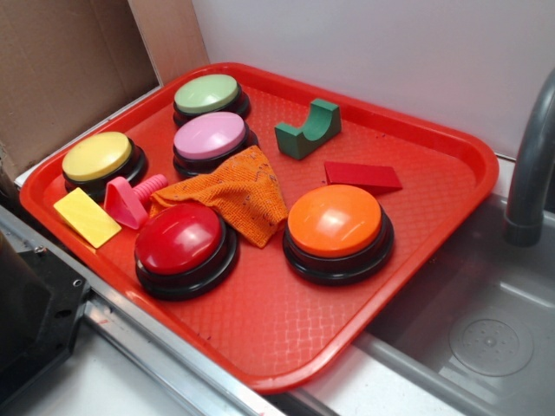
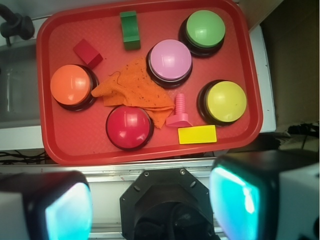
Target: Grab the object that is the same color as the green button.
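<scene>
Red tray (image 1: 434, 286) sits beside a steel sink, w/ five dome buttons, a cloth and small blocks on it. Green button (image 1: 206, 93) is at the far corner; the matching object (image 1: 308, 128) — a dark green arch block — lies just beside it, clear of the red wedge (image 1: 362, 176). Looks light, rigid, prob. smooth, so pinch across its flat parallel sides, not the notch. Tool (image 2: 150, 207) hangs over the tray's near edge — pads apart, open, holding nothing.

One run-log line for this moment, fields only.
phase: pre-grasp | gripper: open, above tray edge | target: green block, untouched, beside green button
</scene>
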Motion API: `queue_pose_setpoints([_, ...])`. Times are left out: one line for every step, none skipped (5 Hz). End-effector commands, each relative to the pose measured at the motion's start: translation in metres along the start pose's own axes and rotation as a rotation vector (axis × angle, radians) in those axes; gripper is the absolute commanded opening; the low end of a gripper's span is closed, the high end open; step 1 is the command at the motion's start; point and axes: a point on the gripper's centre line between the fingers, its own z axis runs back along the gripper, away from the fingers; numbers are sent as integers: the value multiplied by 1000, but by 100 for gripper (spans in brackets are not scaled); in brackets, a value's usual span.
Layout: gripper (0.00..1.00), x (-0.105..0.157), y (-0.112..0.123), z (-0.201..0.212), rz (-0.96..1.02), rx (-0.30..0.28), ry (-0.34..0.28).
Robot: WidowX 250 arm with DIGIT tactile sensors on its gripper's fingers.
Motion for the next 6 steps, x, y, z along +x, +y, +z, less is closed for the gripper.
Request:
queue_pose_setpoints([100,0,0,0,0,0,0])
queue_pose_setpoints([100,25,-6,-14,17,36,-41])
queue_pose_setpoints([100,50,-13,-33,4,82,-103])
queue_pose_setpoints([100,77,-19,-61,9,131,-165])
queue_pose_setpoints([100,105,-14,-91,44,158,-177])
queue_pose_setpoints([100,129,-8,-119,111,148,-153])
